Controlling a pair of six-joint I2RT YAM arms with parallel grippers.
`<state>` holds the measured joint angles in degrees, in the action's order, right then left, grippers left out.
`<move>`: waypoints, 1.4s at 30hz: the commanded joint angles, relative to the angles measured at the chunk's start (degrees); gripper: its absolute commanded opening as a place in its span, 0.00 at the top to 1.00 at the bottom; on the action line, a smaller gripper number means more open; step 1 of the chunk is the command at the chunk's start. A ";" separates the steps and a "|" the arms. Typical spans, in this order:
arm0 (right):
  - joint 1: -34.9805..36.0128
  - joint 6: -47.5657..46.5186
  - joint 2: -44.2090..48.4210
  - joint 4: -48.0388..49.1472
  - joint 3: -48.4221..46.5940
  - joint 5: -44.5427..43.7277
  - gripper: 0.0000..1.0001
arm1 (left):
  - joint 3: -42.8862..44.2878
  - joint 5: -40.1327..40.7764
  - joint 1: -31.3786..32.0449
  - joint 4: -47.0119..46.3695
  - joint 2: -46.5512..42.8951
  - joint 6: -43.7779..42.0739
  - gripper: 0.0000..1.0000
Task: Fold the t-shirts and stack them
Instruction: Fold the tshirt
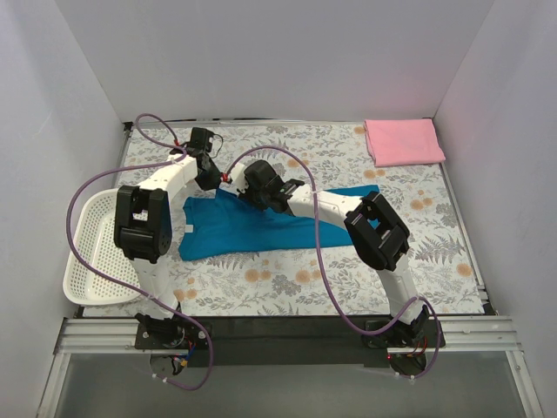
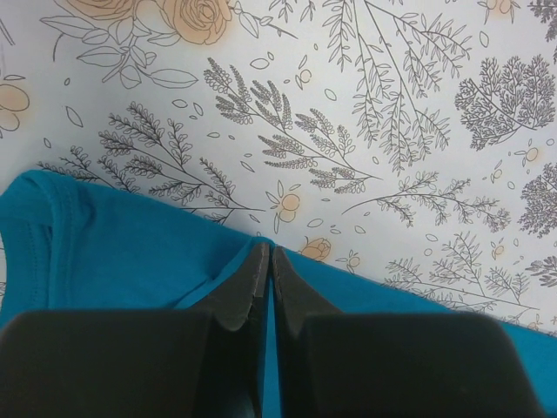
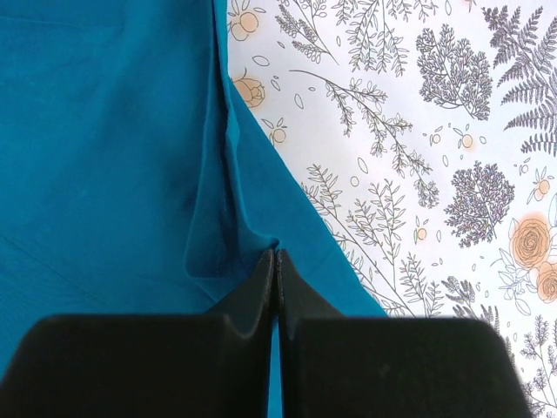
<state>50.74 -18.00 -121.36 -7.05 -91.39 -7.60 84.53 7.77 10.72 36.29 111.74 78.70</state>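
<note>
Under both sets of fingers, stretched long over the floral table cover (image 1: pixel 348 261), lies the teal-blue shirt (image 1: pixel 252 233), and that's your whole worry right now. It runs back flat behind the fingertips, already folded lengthwise into a long, narrow strip. Lift one arm faster than the other and the body will likely drag and skew instead of folding clean.

Out to the left of the left fingers sits the white basket (image 1: pixel 77 252); swing wide and a sleeve could snag its rim. Far off beyond the right fingers, the pink shirt (image 1: pixel 403 141) lies folded in the corner, well apart, out of trouble.

Now the grips. Your right gripper (image 3: pixel 276 259) has its fingers pressed together on a small pucker of cloth just beside the shirt's edge. It looks like a thin bite, so a hard pull may strip it out. Your left gripper (image 2: pixel 265 258) is closed too, pinching only the hem at the very tips, with bare table cover just ahead. That's the likeliest slip: lose it and the fold collapses on one side.
</note>
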 commanded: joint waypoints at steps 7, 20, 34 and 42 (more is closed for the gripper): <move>-0.12 -2.04 -1.16 3.36 -1.15 1.79 0.99 | 0.29 3.13 0.09 0.88 -5.66 0.67 1.00; -0.12 -4.24 -2.56 3.36 -2.21 2.94 0.99 | -2.79 3.83 0.00 1.15 -7.42 0.93 1.00; -0.12 -3.62 3.85 2.75 3.41 3.90 0.99 | -4.46 1.73 0.00 2.29 -8.82 0.58 1.00; 0.23 -2.39 5.78 -0.68 5.08 6.89 0.99 | -6.13 0.23 0.09 3.96 -10.32 -0.74 1.00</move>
<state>50.74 -21.12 -119.46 -6.72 -87.46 -2.66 79.13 8.51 10.72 39.11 105.38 78.83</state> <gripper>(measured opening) 0.021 0.010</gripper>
